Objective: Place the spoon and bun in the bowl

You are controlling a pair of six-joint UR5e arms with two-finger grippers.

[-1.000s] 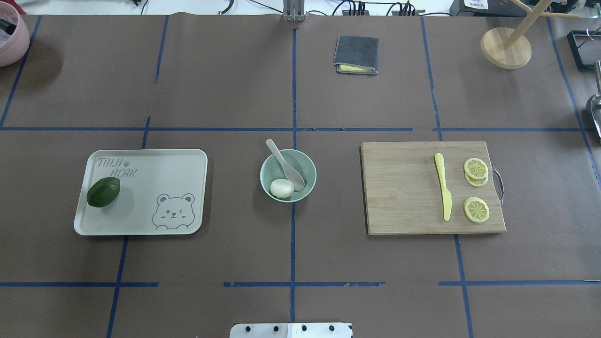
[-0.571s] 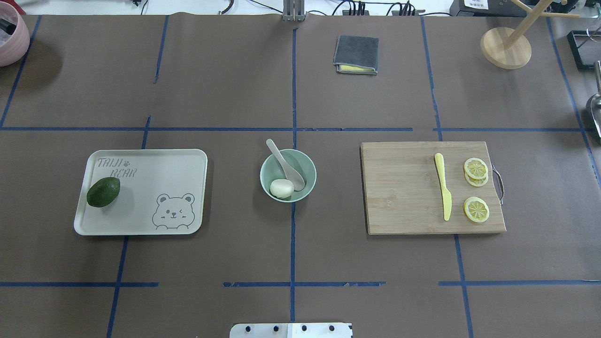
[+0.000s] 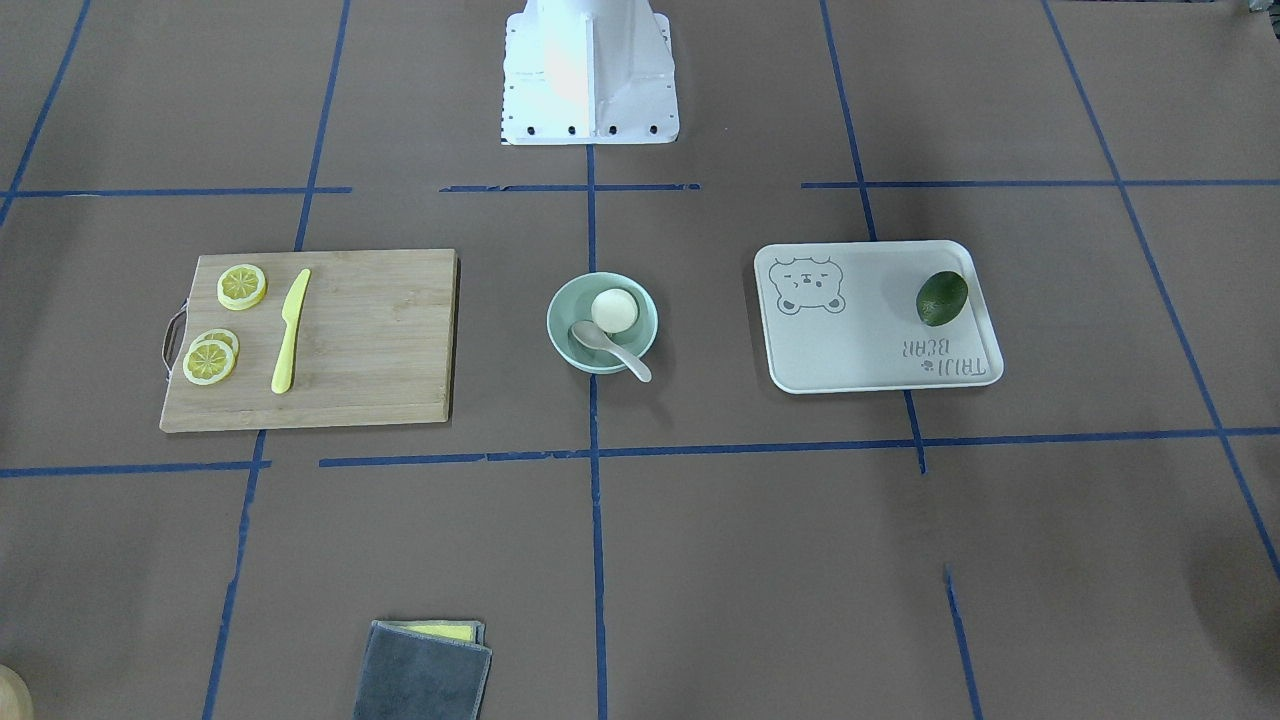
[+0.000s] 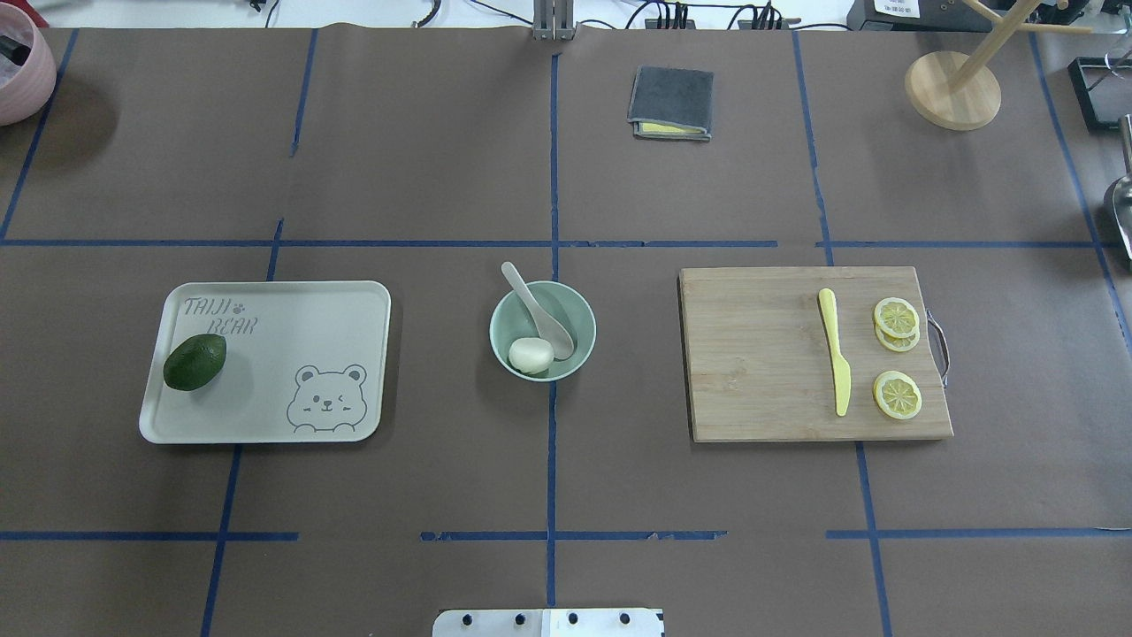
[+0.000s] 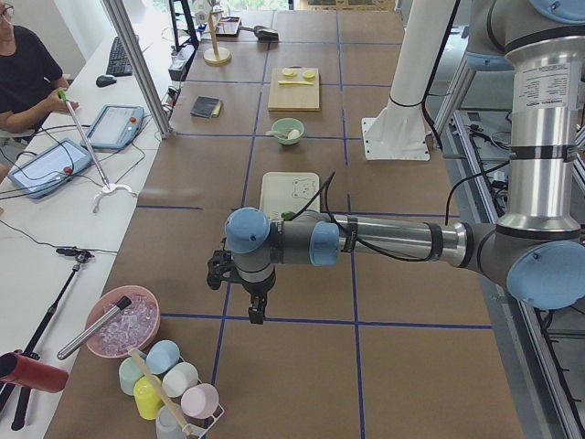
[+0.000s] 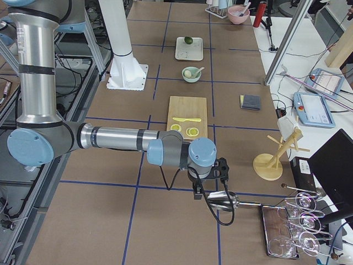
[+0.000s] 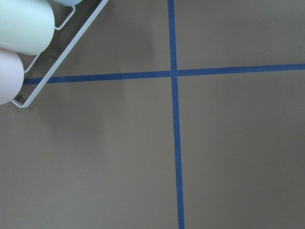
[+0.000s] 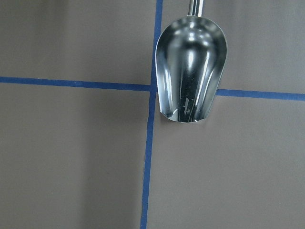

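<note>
both items sit in the bowl (image 4: 584, 329) at the centre of the bench (image 4: 398, 177). spoon (image 4: 537, 311): scoop down inside, handle leaning on the far rim and poking out over it. bun (image 4: 531, 354): on the near side of the bowl floor, touching or just beside the scoop. my read is the task is done and nothing is left to place.

neither arm is over the bowl. left fingers (image 5: 257, 309) hang over bare bench at the robot's left end, near a rack of cups (image 7: 24, 24). right fingers (image 6: 197, 190) hang at the right end just above a metal scoop (image 8: 190, 71). both show only in the side views, so can't tell whether they are spread or closed.

materials:
- bowl: pale mint, smooth plain walls, matte, looks rigid.
- spoon: off-white, deep oval scoop, short thick handle, smooth.
- bun: white, round, matte, soft-looking; pleats too small to make out.
- bench: brown paper cover with a blue tape grid.
- cream tray (image 4: 309, 327): flat, bear print, carries a dark green avocado (image 4: 195, 361).
- wooden cutting board (image 4: 752, 354): visible grain, carries a yellow knife (image 4: 834, 363) and lemon slices (image 4: 897, 394).
- folded grey cloth (image 4: 672, 102) on the far side.
</note>
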